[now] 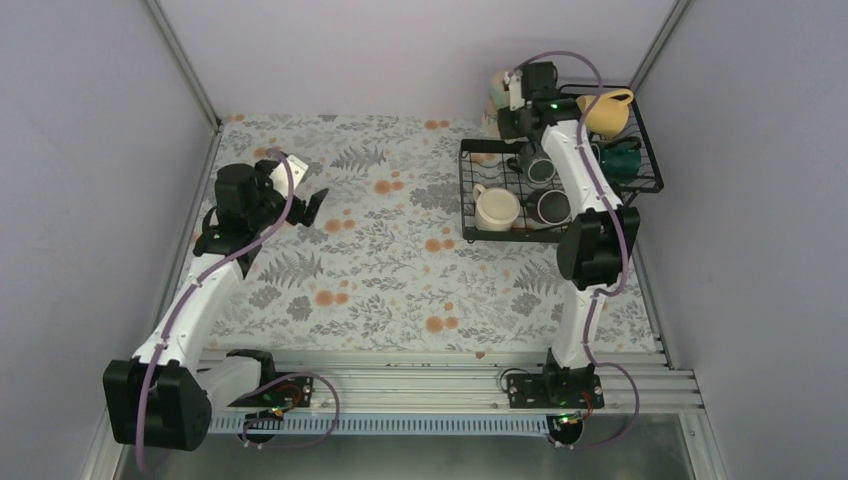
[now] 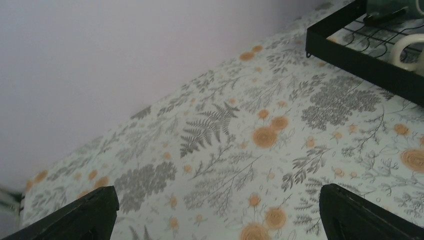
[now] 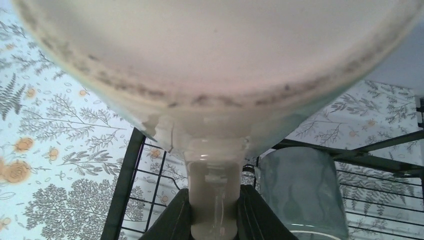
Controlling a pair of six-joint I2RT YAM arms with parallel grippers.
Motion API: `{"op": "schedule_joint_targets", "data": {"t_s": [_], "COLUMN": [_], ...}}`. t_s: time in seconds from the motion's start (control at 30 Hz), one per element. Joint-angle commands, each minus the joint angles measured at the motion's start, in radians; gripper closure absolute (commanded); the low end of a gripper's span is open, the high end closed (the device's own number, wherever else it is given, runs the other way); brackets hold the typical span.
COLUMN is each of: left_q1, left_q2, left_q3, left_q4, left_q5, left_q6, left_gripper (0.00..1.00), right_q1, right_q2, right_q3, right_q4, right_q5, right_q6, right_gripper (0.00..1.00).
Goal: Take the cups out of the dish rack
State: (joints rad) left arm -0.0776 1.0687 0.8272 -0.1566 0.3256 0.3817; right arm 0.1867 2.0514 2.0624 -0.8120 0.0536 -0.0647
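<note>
1. Cream ceramic mug point(image 3: 215, 65) fills the right wrist view. Its handle is pinched between the fingers of the right pincer point(image 3: 215, 222), which is clenched on that handle alone.
2. From above, the mug hangs by the far left corner of the black wire dish rack point(image 1: 468, 200). It seems clear of the wires, though the arm hides its base, so I cannot be sure.
3. Five more mugs sit in the rack. A beige glazed mug point(image 1: 496, 208), a dark grey-green mug point(image 1: 540, 168) and a black mug point(image 1: 553, 206) are on the flat tray. A yellow mug point(image 1: 607, 110) and a dark teal mug point(image 1: 620, 158) are at the raised tier.
4. The left pincer point(image 2: 220, 215) hovers released over the floral-print table point(image 1: 380, 270), well apart from the rack and holding nothing.
5. To do this carry well, I judge the grip should be kept firm, since a handle hold lets the body swing. The mug should go left past the rim and be lowered slowly onto bare table, with the release only once the base rests flat
</note>
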Motion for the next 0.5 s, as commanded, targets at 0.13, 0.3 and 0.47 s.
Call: {"op": "schedule_joint_targets", "data": {"t_s": [0.13, 0.3, 0.47], "left_q1": [-0.143, -0.224, -0.28], "left_q2": [0.125, 0.153, 0.167], "left_q3": [0.079, 0.04, -0.067], "left_q4": [0.159, 0.371, 0.756], "left_q5": [-0.066, -0.175, -0.212], "left_q6": [0.027, 0.066, 0.097], "left_gripper": [0.0, 0.0, 0.0], "right_q1": [-0.018, -0.017, -0.024], "right_q2": [-0.111, -0.14, -0.137], "right_q3": [0.086, 0.115, 0.174], "right_q4": [0.004, -0.074, -0.171], "right_q5": [-0.252, -0.489, -0.729], "right_q6": [-0.044, -0.064, -0.055], "right_gripper": [0.97, 0.97, 0.97]}}
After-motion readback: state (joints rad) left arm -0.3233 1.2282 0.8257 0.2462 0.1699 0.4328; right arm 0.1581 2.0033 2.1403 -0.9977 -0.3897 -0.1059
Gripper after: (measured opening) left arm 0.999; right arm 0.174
